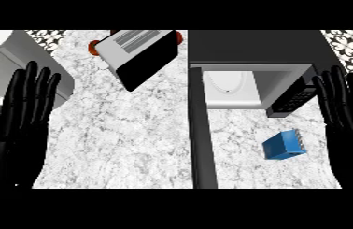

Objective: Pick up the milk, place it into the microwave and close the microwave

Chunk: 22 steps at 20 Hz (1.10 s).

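Milk (283,146) on surface (131,139) near open microwave (248,83); left hand (24,106), right hand (338,106) open, empty

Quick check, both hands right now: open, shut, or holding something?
Left hand: open, fingers straight, holding nothing.
Right hand: open, fingers straight, holding nothing; the milk lies untouched on the counter.

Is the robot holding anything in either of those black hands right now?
No, nothing is held. The left hand and right hand rest open at the edges, fingers up. The blue milk carton lies untouched on the counter.
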Tool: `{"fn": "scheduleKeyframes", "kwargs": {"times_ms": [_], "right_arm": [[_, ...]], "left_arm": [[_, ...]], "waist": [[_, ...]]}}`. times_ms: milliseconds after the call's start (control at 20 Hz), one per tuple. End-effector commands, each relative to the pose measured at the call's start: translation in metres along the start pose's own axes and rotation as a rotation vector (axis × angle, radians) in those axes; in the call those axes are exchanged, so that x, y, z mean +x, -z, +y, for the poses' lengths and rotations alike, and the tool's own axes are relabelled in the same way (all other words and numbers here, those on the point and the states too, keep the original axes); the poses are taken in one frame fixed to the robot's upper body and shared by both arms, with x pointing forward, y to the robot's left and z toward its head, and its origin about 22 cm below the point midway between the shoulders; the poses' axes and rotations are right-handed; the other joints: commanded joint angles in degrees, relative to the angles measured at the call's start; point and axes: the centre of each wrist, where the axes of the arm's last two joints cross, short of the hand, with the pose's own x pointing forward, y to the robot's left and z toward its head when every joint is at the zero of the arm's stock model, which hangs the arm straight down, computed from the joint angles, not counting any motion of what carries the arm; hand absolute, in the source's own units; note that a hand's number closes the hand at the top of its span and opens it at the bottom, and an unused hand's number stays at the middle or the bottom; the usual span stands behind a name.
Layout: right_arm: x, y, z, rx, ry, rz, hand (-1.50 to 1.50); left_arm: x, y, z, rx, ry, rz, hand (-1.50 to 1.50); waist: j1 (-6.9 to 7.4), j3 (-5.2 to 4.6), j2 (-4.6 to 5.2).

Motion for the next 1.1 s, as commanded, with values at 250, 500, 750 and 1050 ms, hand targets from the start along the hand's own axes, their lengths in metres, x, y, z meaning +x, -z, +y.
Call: {"fn": "scheduleKeyframes", "kwargs": {"times_ms": [250,500,750,1050], "right_arm": [[0.035,-0.002,-0.012,0.239,0.191,-0.101,-1.50],[0.050,-0.031,-0.012,0.327,0.169,0.031,-1.50],[0.059,-0.041,-0.029,0.297,0.162,0.048,-1.50],[0.038,-0.060,-0.035,0.231,0.077,0.105,-1.50]], "left_arm": [[-0.009,-0.012,-0.016,0.045,-0.022,0.045,-1.50],[0.013,-0.050,0.009,0.134,-0.064,0.153,-1.50],[0.029,-0.070,0.025,0.120,-0.076,0.139,-1.50],[0.050,-0.082,0.035,0.111,-0.069,0.150,-1.50]], "waist": [[-0.88,-0.94,2.21],[-0.40,-0.97,2.05],[-0.43,-0.96,2.12],[-0.41,-0.95,2.13]]}}
